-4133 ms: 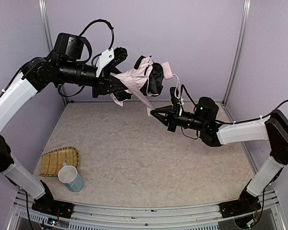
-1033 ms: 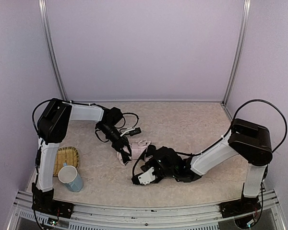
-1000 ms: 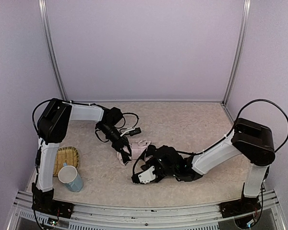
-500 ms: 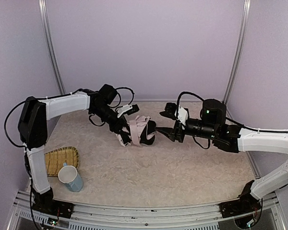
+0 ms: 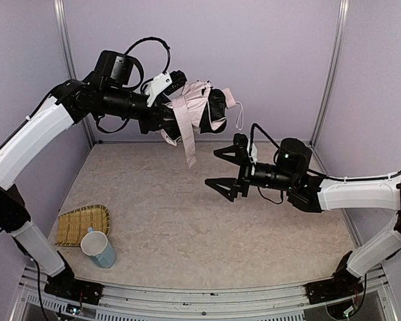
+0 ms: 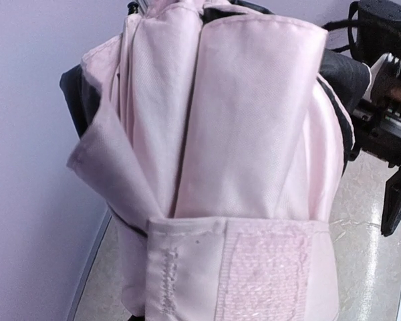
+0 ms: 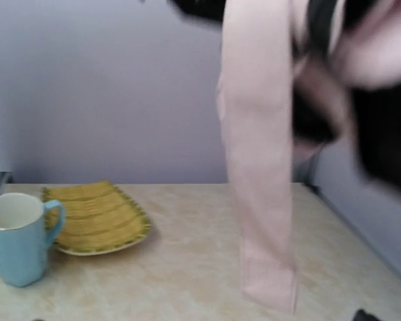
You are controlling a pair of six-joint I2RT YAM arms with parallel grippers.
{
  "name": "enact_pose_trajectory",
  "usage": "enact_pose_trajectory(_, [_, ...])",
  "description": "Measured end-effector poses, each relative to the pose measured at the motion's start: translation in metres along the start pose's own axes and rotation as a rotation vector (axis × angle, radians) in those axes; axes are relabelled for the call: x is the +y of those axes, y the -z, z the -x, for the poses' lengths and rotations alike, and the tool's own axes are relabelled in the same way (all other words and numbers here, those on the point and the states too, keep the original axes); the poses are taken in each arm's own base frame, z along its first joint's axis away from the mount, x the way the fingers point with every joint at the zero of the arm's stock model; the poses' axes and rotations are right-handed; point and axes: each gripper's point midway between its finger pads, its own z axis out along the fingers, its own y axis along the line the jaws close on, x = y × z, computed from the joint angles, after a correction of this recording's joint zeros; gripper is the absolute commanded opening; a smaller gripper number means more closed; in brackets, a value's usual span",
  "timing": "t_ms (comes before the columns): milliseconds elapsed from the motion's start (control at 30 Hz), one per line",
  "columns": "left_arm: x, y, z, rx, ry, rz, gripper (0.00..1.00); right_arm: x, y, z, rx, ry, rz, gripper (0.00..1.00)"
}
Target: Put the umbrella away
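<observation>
one umbrella [image 5: 204,107], folded up and pink, is held in the air over the far left of the worktop [image 5: 187,227], clamped in the left gripper [image 5: 167,115]. one closure strap [image 5: 189,144] is seen dangling from it. the right gripper [image 5: 220,168] is moving just below, fingers spread wide apart. one blue mug [image 5: 97,247] and one woven tray [image 5: 73,224] are sat right beside each other by the near left corner. only the mug's white inside can be seen.
</observation>
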Motion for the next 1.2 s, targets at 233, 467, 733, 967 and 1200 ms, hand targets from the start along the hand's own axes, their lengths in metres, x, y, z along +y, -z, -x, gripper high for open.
enact_pose_trajectory(233, [-0.005, 0.019, 0.03, -0.041, -0.043, 0.034, 0.0, 0.004, -0.029, -0.008, -0.004, -0.073, 0.11, 0.89])
enact_pose_trajectory(467, [-0.013, 0.028, 0.042, -0.058, -0.063, 0.045, 0.0, 0.002, -0.053, 0.014, -0.056, -0.121, 0.199, 0.77])
enact_pose_trajectory(733, [-0.016, 0.027, 0.041, -0.045, -0.071, 0.043, 0.0, 0.006, -0.063, -0.002, -0.044, -0.197, 0.251, 0.0])
enact_pose_trajectory(967, [-0.018, 0.027, 0.038, -0.034, -0.068, 0.034, 0.0, 0.006, -0.061, 0.0, -0.058, -0.198, 0.242, 0.0])
enact_pose_trajectory(1200, [-0.056, 0.033, 0.045, -0.064, -0.11, -0.109, 0.0, -0.052, -0.021, -0.043, 0.018, -0.247, 0.018, 0.0])
